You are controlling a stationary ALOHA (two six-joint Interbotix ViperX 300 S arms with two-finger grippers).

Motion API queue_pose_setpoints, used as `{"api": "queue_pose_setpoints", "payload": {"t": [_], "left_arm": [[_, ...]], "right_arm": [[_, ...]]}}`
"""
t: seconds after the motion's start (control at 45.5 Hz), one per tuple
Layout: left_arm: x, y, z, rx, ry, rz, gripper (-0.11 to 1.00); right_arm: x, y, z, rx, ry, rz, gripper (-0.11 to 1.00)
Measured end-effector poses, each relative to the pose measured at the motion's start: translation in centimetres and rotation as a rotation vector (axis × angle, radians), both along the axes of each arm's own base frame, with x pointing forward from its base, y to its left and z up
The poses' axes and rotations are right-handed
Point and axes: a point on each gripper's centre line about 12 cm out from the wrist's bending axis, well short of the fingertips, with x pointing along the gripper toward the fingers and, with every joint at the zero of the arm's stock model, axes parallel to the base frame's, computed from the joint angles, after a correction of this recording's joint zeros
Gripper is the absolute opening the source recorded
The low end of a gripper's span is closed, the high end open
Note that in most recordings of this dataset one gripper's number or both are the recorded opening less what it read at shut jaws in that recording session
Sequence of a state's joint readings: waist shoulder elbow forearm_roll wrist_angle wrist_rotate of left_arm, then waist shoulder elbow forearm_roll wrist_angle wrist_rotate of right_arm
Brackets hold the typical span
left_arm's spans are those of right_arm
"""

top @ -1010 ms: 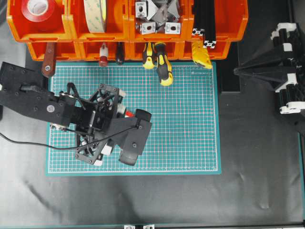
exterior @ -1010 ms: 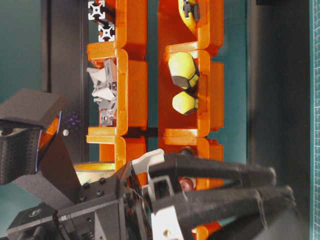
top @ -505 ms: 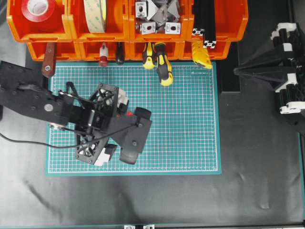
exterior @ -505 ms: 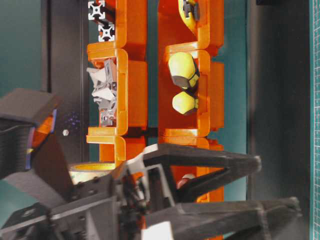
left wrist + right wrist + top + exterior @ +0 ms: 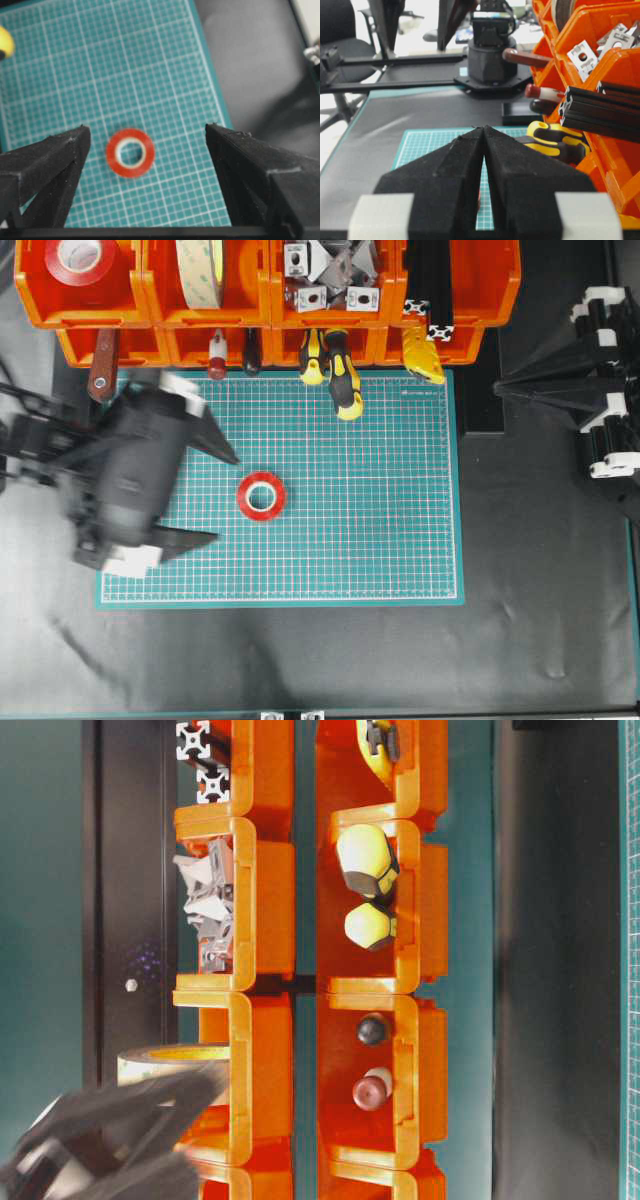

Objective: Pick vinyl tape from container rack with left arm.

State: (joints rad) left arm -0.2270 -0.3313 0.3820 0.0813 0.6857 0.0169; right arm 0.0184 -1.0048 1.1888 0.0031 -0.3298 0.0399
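The vinyl tape [image 5: 244, 497], a small red ring with a white core, lies flat on the green cutting mat [image 5: 380, 530], apart from everything. My left gripper [image 5: 225, 497] hovers just left of it, blurred, its jaws wide open and empty. In the left wrist view the tape [image 5: 113, 155] lies on the mat between and beyond the two black fingers, nearer the left one, with the left gripper [image 5: 146, 127] open above it. The orange container rack [image 5: 265, 288] runs along the mat's far edge. My right gripper [image 5: 499, 388] rests shut at the right.
The rack holds a bigger red tape roll [image 5: 62, 278], a cream tape roll [image 5: 200, 270], metal brackets [image 5: 330, 270], black rails [image 5: 430, 290] and tool handles. Yellow-black screwdrivers [image 5: 340, 370] stick out over the mat. From table level the rack [image 5: 260, 900] shows, with the blurred left arm [image 5: 100, 1140] low down.
The left gripper opened wide and rose higher above the mat. The red tape, hidden under it before, now lies uncovered on the mat.
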Motion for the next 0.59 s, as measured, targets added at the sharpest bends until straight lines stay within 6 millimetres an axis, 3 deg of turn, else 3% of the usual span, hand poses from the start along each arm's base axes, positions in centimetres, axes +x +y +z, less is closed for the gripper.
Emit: {"api": "queue_pose_setpoints", "payload": {"t": [0.241,0.593], "left_arm": [[-3.0,0.4,0.9,-0.034,-0.095,-0.005,0.9],[-4.4,0.7,2.0,-0.054,-0.187,-0.012,0.89]], "right_arm": [[0.0,0.0,0.1,0.0,-0.005,0.0,0.01],[-0.1,0.0,0.2,0.002,-0.006,0.0,0.01]]}}
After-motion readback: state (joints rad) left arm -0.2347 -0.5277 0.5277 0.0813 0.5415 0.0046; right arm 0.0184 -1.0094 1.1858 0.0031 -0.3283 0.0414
